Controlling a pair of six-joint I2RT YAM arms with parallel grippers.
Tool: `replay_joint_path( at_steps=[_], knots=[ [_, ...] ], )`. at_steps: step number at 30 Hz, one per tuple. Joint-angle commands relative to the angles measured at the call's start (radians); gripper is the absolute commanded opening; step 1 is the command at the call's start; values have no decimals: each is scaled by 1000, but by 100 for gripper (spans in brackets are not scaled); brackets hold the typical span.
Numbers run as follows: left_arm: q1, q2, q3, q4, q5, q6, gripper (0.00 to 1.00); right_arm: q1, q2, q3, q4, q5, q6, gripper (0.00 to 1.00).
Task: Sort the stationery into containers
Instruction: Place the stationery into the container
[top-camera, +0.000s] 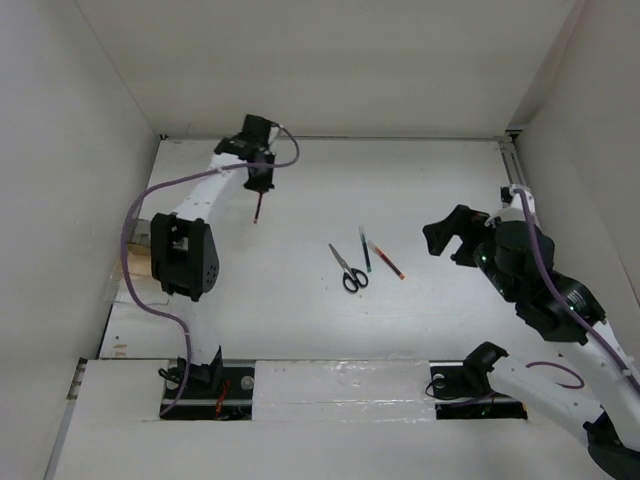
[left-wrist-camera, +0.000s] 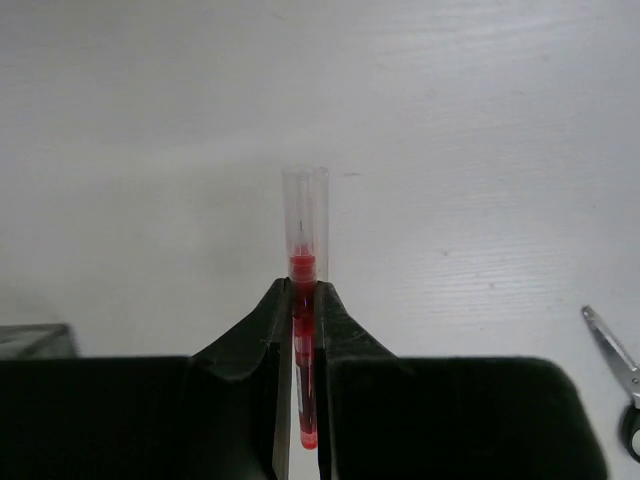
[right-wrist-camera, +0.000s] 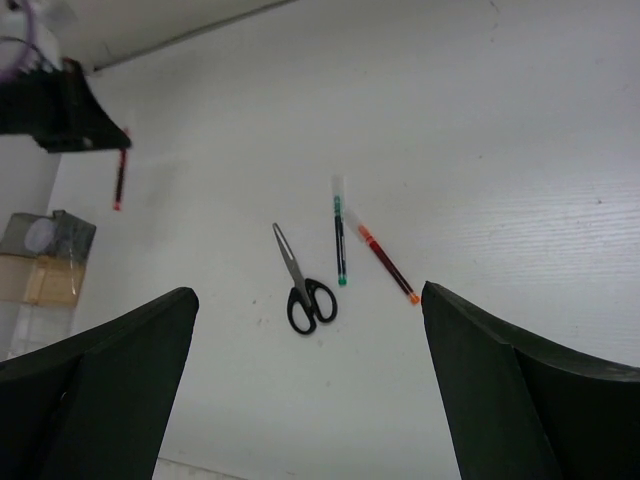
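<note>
White table (top-camera: 420, 190); left gripper (top-camera: 260, 188) clamped on red pen (left-wrist-camera: 303, 270); right gripper (top-camera: 442, 248) spread wide; scissors (top-camera: 350, 270) mid-table

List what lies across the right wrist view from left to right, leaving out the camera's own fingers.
grey box → held red pen → scissors → green pen → orange-tipped pen

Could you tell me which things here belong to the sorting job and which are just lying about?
Job:
red pen, held in the left gripper
scissors
green pen
dark red pen
grey box
tan box

Not the job:
purple cables on the arms, part of the rig
</note>
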Motion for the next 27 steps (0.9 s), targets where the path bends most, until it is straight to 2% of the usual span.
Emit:
replay_joint_path(
  at_steps=[1,4,5,6,10,15,18,21,27],
  knots=[
    [153,-132,105,-109,31,112,0,1,51,-19,86,-71,-25,100],
    [290,-190,95,-115,-47,137,0,1,70,-38,98,-98,-34,100],
    [336,-215,42,-96,-21,137,0,1,70,-49,113,-99,-34,100],
    [432,-256,17,-71,5,113,0,1,70,-49,124,-111,-43,100],
    [582,-328,-93,-17,66,-12,0,1,113,-62,167,-151,-53,100],
    [611,-439,-279,131,31,-112,0,1,154,-40,167,-183,-63,100],
    [620,-462,-301,170,-68,-167,0,1,154,-40,167,-183,-63,100],
    [664,-520,-365,231,-50,-228,0,1,143,-52,167,-183,-63,100],
    [664,-580,-486,300,-111,-299,0,1,153,-52,158,-183,-74,100]
  ],
)
